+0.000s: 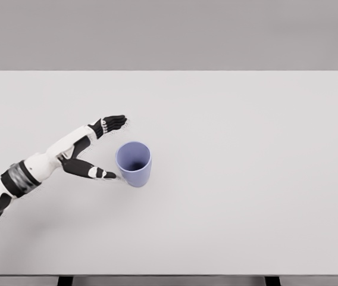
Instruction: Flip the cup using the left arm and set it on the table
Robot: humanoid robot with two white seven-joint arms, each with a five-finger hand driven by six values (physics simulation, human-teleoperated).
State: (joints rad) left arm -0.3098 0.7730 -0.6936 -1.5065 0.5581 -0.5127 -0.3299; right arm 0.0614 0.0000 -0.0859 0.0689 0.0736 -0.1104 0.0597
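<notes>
A light blue cup (134,163) stands upright on the white table (246,149), its open mouth facing up. My left hand (113,149) is just to the left of it, fingers spread. The fingers (113,123) reach past the cup's far left side and the thumb (100,173) lies by its near left base. The thumb tip looks close to the cup's base; I cannot tell whether it touches. Nothing is held. The left arm enters from the lower left. The right arm is out of view.
The table's far edge (169,71) and near edge (169,275) both show, with a grey wall behind. Dark table legs (65,280) peek out below the near edge.
</notes>
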